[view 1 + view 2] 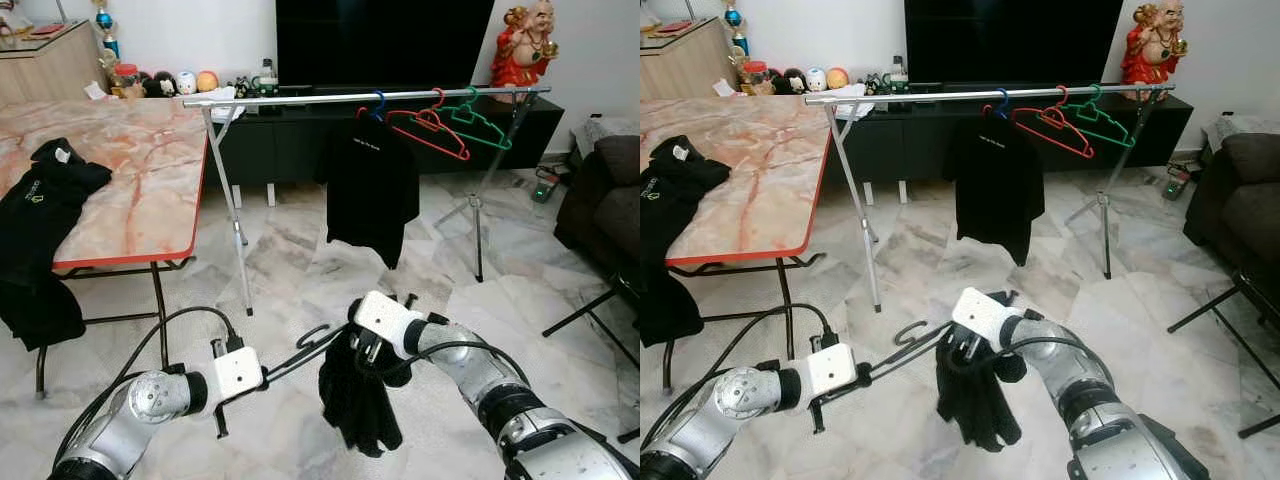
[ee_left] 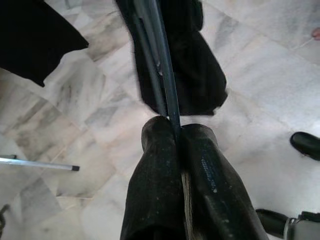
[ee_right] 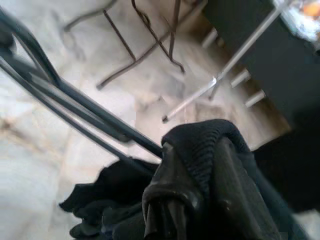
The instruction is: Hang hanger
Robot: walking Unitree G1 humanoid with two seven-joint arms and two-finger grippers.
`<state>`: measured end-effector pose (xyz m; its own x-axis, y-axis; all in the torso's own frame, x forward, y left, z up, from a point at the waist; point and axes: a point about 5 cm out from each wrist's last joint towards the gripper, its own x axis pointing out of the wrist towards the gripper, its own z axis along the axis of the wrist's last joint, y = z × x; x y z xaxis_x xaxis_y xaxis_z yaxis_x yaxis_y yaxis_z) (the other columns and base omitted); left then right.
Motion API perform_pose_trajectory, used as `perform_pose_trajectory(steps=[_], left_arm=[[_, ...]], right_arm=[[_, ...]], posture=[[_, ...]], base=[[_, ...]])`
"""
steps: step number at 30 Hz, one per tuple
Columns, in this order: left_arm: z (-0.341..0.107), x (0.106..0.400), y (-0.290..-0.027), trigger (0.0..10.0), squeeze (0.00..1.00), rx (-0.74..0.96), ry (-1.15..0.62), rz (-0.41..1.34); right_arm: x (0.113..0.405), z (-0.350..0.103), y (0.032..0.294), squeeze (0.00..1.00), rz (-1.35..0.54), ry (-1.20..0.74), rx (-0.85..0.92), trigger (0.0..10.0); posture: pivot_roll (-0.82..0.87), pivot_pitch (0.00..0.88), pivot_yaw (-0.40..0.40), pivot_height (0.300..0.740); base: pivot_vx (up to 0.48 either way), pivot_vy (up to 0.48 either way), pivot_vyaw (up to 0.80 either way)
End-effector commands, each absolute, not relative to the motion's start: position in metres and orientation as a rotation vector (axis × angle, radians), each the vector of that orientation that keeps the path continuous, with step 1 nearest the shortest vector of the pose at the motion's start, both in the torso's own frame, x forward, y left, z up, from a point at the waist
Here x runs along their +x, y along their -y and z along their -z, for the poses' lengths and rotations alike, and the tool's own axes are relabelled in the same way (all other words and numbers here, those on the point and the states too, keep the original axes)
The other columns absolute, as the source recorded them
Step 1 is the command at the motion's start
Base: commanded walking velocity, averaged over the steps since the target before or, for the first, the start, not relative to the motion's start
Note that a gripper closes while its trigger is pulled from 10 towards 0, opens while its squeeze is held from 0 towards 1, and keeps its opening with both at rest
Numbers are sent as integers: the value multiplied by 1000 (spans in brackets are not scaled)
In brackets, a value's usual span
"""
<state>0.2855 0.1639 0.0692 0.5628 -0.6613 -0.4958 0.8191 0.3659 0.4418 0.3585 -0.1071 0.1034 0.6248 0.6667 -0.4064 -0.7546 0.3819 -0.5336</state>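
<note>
A black hanger (image 1: 300, 352) with a black garment (image 1: 358, 405) draped on it hangs low in front of me, between both arms. My left gripper (image 1: 262, 378) is shut on the hanger's thin arm (image 2: 167, 95), its fingertips (image 2: 160, 137) pressed together around it. My right gripper (image 1: 372, 352) is shut on the garment's ribbed collar (image 3: 205, 145) at the hanger's other end. The silver clothes rail (image 1: 350, 97) stands farther ahead, above knee height, carrying a black shirt (image 1: 367, 190), a red hanger (image 1: 430, 132) and a green hanger (image 1: 478, 122).
A marble-topped table (image 1: 130, 170) with a black garment (image 1: 40, 195) over its edge stands at the left. A dark sofa (image 1: 605, 195) and a black stand leg (image 1: 590, 310) are at the right. A black TV console (image 1: 300, 140) sits behind the rail.
</note>
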Motion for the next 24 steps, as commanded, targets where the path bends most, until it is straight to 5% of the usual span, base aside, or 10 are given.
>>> perform_pose_trajectory(steps=[1,9,24], left_arm=[[-79,290,-147,10000,0,714,-170,1012],[-69,287,-144,10000,0,762,-203,1046],[-68,288,-167,10000,0,825,-231,963]], right_arm=[[355,-115,80,0,-1015,-18,-748,10000],[343,-117,61,0,-1179,57,-704,10000],[360,-107,112,0,-906,-109,-799,10000]], posture=[[147,0,-26,740],[145,0,-27,740],[149,0,-27,740]], base=[[0,0,0],[0,0,0],[0,0,0]])
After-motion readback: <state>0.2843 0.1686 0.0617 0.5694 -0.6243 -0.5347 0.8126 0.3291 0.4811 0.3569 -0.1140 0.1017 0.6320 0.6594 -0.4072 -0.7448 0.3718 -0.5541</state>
